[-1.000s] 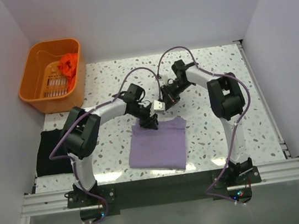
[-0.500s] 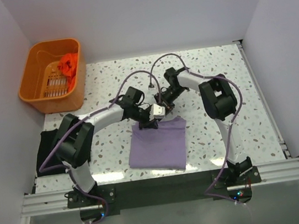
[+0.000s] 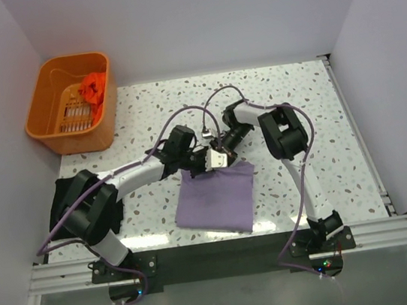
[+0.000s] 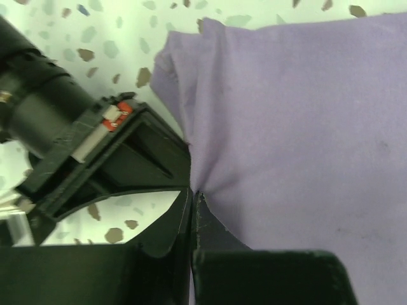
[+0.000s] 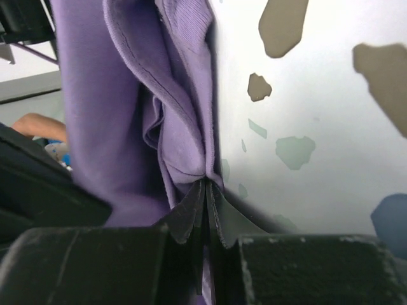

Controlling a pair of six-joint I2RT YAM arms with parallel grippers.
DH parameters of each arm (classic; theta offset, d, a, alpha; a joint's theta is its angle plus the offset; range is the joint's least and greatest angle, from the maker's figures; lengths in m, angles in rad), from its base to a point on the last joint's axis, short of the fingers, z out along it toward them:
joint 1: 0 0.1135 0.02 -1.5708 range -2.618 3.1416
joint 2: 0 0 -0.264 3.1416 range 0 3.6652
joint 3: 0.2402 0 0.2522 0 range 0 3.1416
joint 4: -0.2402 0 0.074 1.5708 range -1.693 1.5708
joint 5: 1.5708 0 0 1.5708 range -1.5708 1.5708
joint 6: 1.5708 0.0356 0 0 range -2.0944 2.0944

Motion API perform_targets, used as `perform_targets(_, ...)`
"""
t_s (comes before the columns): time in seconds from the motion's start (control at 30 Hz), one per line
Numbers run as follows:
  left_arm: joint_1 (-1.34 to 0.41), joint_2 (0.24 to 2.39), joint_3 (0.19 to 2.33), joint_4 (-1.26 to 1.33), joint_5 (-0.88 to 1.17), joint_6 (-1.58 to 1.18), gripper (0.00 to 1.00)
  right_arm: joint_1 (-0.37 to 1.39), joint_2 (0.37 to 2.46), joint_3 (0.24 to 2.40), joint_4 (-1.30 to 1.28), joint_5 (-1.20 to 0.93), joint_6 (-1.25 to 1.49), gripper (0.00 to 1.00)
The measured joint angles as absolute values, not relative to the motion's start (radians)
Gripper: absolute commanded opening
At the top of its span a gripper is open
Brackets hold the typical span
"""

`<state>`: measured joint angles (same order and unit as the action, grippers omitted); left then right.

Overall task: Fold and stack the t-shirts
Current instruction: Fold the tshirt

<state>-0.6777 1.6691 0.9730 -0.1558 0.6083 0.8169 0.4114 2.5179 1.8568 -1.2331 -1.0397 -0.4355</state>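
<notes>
The speckled table (image 3: 311,107) carried everything. At its far left corner stood the basket (image 3: 39,118), with the red shirt (image 3: 93,86) bunched inside it, not yet folded. The purple shirt (image 3: 218,200) lay in the near middle of the table as a tidy rectangle of several layers. The black shirt (image 3: 59,203) sat at the left edge, partly hidden by the left arm, well apart from the purple one.

Both arms reached in to the far edge of the purple shirt and met there, side by side. The left claw (image 4: 193,194) was pinched together on that edge near its middle, the cloth puckering into its tips. The right claw (image 5: 206,184) was likewise clamped on a gathered fold of the same edge, layers bunched just ahead of its tips, low against the table.

The step in hand looked like the last work on the purple shirt: either one more fold, or carrying it to the black one to stack. Either way, the next move would call for both claws to lift together and evenly, so that no layer slipped out and the folds held. The claws sat so close that the unheld far corners might sag.
</notes>
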Motion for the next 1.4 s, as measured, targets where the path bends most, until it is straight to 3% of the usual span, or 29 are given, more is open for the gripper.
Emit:
perform_targets(0.7, -0.681, 1.655, 0.966, 0.102, 0.522, 0.804, 0.0, 0.411, 2.553, 1.871, -1.342, -1.067, -0.553, 0.07)
perform_targets(0.77, -0.681, 1.655, 0.964, 0.117, 0.519, 0.804, 0.1, 0.411, 2.553, 1.871, -1.344, -1.066, -0.557, 0.08)
perform_targets(0.83, -0.681, 1.656, 0.96, 0.124, 0.514, 0.805, 0.29, 0.411, 2.553, 1.871, -1.347, -1.062, -0.561, 0.1)
perform_targets(0.93, -0.681, 1.656, 0.957, 0.135, 0.495, 0.805, 0.4, 0.411, 2.551, 1.88, -1.368, -1.032, -0.565, 0.14)
perform_targets(1.1, -0.668, 1.6, 0.952, 0.106, 0.486, 0.789, 0.47, 0.413, 2.53, 1.93, -1.406, -0.905, -0.581, 0.18)
perform_targets(1.33, -0.615, 1.417, 0.974, -0.081, 0.565, 0.733, 0.48, 0.412, 2.5, 2.112, -1.403, -0.634, -0.631, 0.23)
perform_targets(1.4, -0.584, 1.4, 0.98, -0.138, 0.603, 0.714, 0.48, 0.411, 2.5, 2.174, -1.382, -0.548, -0.645, 0.29)
